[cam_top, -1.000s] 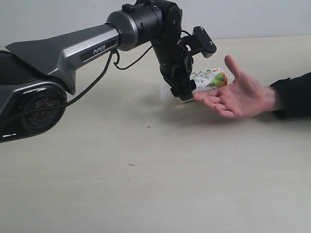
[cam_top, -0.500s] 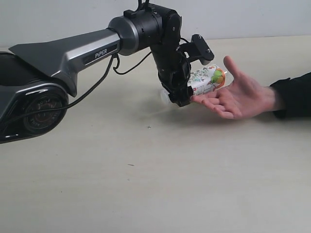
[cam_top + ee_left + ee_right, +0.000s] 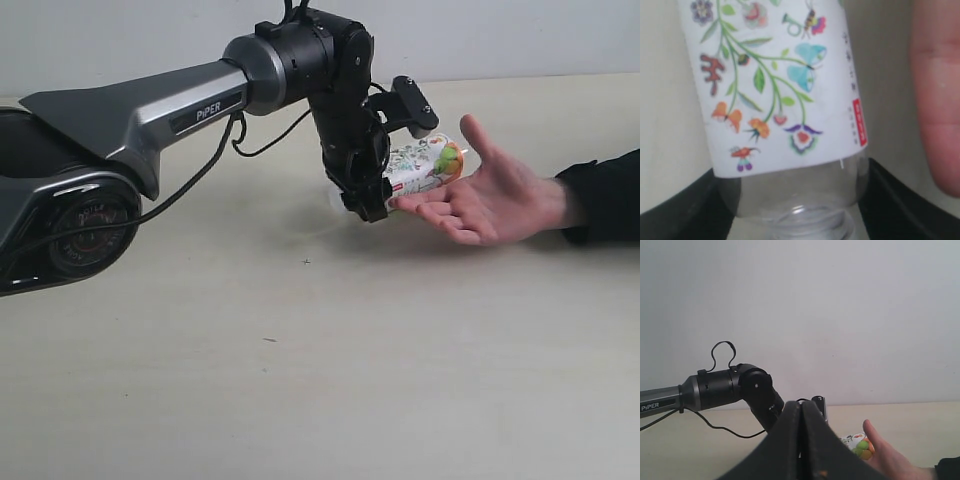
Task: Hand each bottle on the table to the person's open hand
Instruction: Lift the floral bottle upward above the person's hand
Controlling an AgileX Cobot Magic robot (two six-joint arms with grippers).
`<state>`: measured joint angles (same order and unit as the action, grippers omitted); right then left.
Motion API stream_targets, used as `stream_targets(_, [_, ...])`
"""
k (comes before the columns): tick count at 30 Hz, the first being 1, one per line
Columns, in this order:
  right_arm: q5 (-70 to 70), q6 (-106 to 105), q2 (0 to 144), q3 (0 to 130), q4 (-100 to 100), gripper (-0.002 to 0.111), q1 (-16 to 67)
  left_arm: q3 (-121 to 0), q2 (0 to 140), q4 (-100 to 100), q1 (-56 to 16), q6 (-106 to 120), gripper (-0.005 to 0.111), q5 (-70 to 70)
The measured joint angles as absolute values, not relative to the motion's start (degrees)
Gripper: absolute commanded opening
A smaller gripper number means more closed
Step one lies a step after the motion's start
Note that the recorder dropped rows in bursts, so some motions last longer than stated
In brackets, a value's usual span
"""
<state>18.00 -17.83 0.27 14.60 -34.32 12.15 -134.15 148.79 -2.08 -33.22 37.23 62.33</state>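
Showing the left gripper [image 3: 375, 192] clenched on the clear shoulder of a bottle [image 3: 425, 165], just behind its neck. Lying on the desk [image 3: 350, 380] on its side, with the neck end pointing away from an open hand [image 3: 495, 195] and the base end toward that hand's thumb. Lying behind the fingertips of the hand; cannot tell whether touching them. Wrapped in a white label printed with flowers, butterflies and fruit, with one small red tag along the label edge nearest the hand. Seen close up from the left wrist camera as a transparent, seemingly empty body flanked by two black gripper fingers [image 3: 680, 210], with one finger of the hand just beside the label. Turned palm up above the desk, with a dark sleeve [image 3: 605, 195] at the wrist on the side of the hand away from the bottle. Showing also the right gripper [image 3: 801, 415], pressed closed on nothing and well apart from the hand.
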Motion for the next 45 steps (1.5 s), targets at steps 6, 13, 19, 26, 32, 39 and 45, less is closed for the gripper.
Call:
stream_targets(6, [18.0, -17.8, 0.3, 14.6, -34.3, 0.000, 12.2, -134.1, 148.8, -1.3, -33.0, 36.8, 0.000, 62.5])
stream_targets(13, [18.0, -17.8, 0.3, 14.6, -34.3, 0.000, 12.2, -134.0, 146.0, -0.9, -32.0, 32.0, 0.000, 62.8])
stream_targets(19, [18.0, -17.8, 0.3, 14.6, -34.3, 0.000, 12.2, -134.0, 141.8, -0.6, -31.9, 25.6, 0.000, 63.8])
stream_targets(26, [18.0, -17.8, 0.3, 14.6, -34.3, 0.000, 12.2, -134.0, 137.3, -1.4, -31.6, 14.9, 0.000, 66.4])
stream_targets(32, [18.0, -17.8, 0.3, 14.6, -34.3, 0.000, 12.2, -134.0, 132.7, -3.0, -33.0, 7.5, 0.000, 69.6])
stream_targets(39, [18.0, -17.8, 0.3, 14.6, -34.3, 0.000, 12.2, -131.2, 125.7, 2.0, -40.6, -9.5, 0.000, 69.9])
stream_targets(45, [18.0, -17.8, 0.3, 14.6, -34.3, 0.000, 12.2, -123.5, 119.6, 16.8, -50.4, -30.6, 0.000, 70.1])
